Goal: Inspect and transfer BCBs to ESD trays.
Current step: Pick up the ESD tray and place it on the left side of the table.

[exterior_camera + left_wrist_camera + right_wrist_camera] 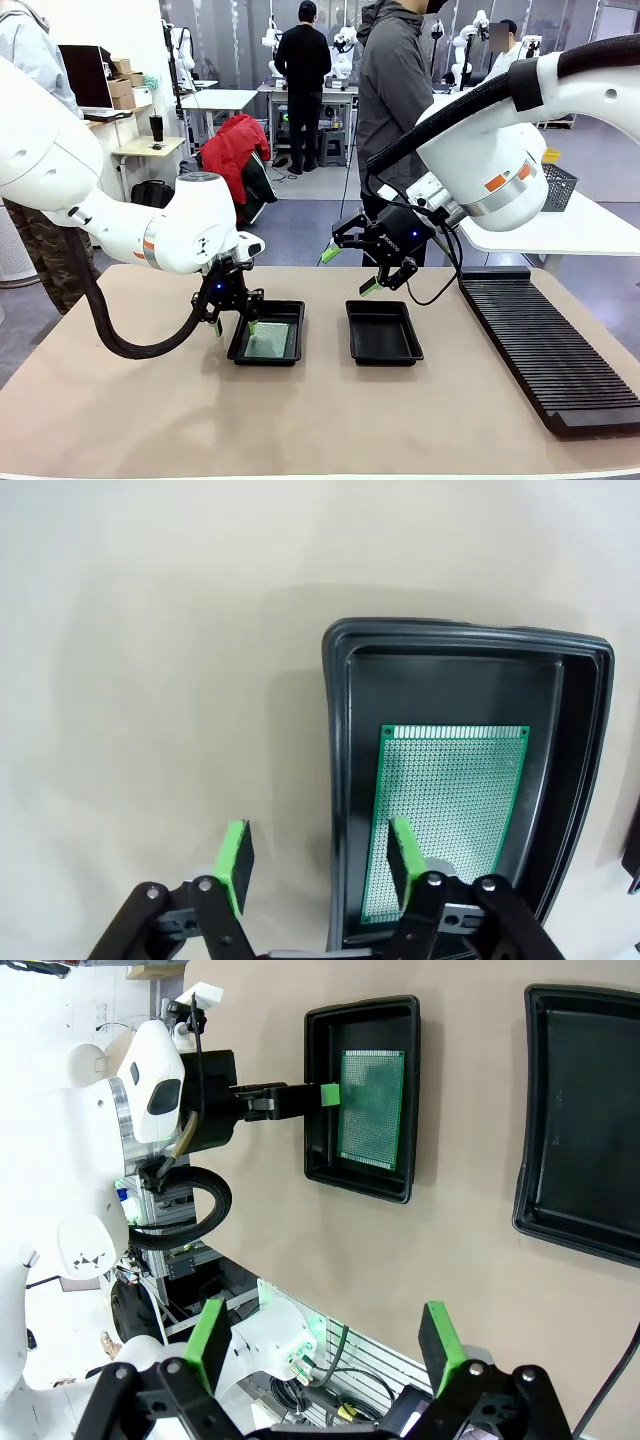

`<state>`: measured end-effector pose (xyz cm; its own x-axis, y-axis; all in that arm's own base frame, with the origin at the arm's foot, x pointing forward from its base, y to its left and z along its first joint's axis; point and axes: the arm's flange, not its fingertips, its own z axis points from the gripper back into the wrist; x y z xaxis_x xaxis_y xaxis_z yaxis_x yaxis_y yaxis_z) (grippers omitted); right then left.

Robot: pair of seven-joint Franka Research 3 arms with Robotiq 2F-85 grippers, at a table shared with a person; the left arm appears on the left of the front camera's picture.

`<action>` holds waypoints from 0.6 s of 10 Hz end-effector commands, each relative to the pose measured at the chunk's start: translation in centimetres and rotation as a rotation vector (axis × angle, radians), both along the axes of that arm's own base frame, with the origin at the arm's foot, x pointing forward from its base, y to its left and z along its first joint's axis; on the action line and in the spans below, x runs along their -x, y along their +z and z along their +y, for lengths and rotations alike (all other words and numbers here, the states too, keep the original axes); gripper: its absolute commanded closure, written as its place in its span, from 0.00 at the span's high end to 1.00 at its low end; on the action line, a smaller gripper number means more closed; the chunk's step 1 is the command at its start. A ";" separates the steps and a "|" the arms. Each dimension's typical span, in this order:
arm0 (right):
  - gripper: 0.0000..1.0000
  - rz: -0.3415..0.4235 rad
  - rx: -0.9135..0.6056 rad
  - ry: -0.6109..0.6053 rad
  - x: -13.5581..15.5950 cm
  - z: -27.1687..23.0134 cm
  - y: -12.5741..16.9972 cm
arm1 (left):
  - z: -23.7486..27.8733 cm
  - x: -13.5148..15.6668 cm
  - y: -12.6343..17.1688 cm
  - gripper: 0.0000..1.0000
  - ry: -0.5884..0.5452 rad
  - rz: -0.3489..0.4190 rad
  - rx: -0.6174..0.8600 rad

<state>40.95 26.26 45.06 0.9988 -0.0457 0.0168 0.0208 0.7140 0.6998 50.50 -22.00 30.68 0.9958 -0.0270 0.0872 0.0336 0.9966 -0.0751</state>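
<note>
While one BCB [450, 810] lies in the left ESD tray [338, 780], the right ESD tray [384, 335] is bare; left gripper [320, 865] and right gripper [350, 270] gape, empty.

Lab: workbenches [225, 98], monitor [84, 75], cardboard boxes [123, 88] behind.

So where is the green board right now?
In the front view, the green board lies flat inside the left tray, beside the left tool, with the other tray to its right.
</note>
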 end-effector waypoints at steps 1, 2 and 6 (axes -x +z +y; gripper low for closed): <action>1.00 -0.001 0.004 0.001 -0.1 0.0 0.0 | 0.0 0.8 -0.1 0.63 -0.006 -0.030 0.006; 1.00 -0.001 0.004 0.001 -0.1 0.0 0.0 | -0.1 0.8 0.0 0.58 -0.006 -0.035 0.006; 1.00 -0.001 0.004 0.001 -0.1 0.0 0.0 | -0.4 1.0 0.4 0.37 -0.007 -0.047 0.001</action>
<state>40.95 26.26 45.06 0.9988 -0.0457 0.0168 0.0209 0.7140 0.6998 50.25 -22.59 30.98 0.9932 -0.0373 0.1104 0.0465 0.9955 -0.0826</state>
